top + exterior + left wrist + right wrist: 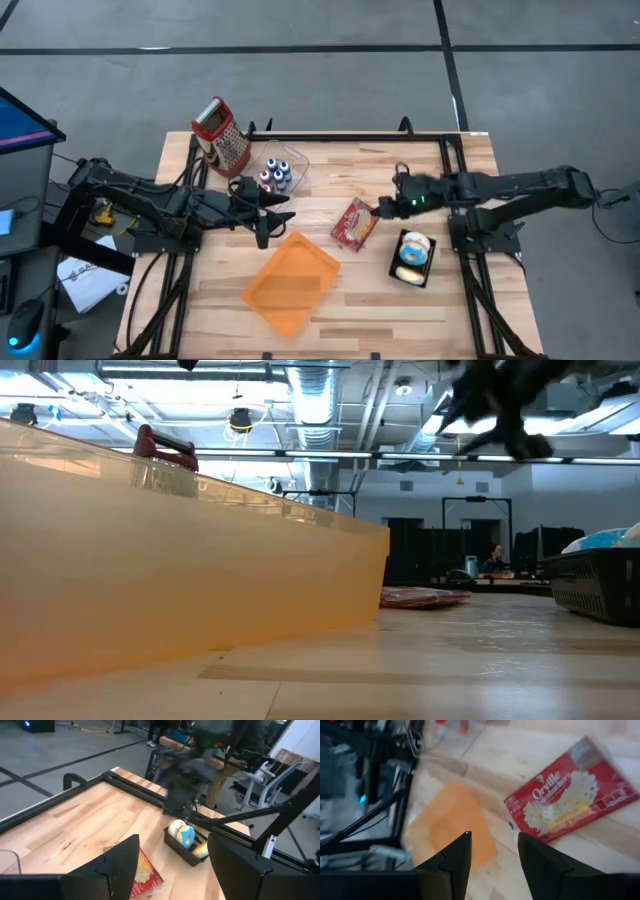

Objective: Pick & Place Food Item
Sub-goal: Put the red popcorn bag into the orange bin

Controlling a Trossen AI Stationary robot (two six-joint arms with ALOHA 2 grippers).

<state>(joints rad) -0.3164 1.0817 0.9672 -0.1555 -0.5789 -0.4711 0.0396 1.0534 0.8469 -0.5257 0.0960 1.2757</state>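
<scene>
A red popcorn packet [353, 223] lies flat on the wooden table, just right of its middle; my right wrist view shows it too, as the packet [572, 805]. My right gripper [382, 208] hovers above the table at the packet's right edge. It is open [492, 840], slants down, and has nothing between its fingers. My left gripper [264, 216] stands left of the middle, beyond the orange tray [290, 280]. It is open [172, 845] and holds nothing. A black basket [413, 258] with doughnuts stands to the right of the packet.
A red-handled grater [222, 135] and a clear tub of small bottles [277, 172] stand at the far left. The orange tray [180, 580] fills the low view's left. A black frame [350, 136] rims the table. Bare wood lies along the near right edge.
</scene>
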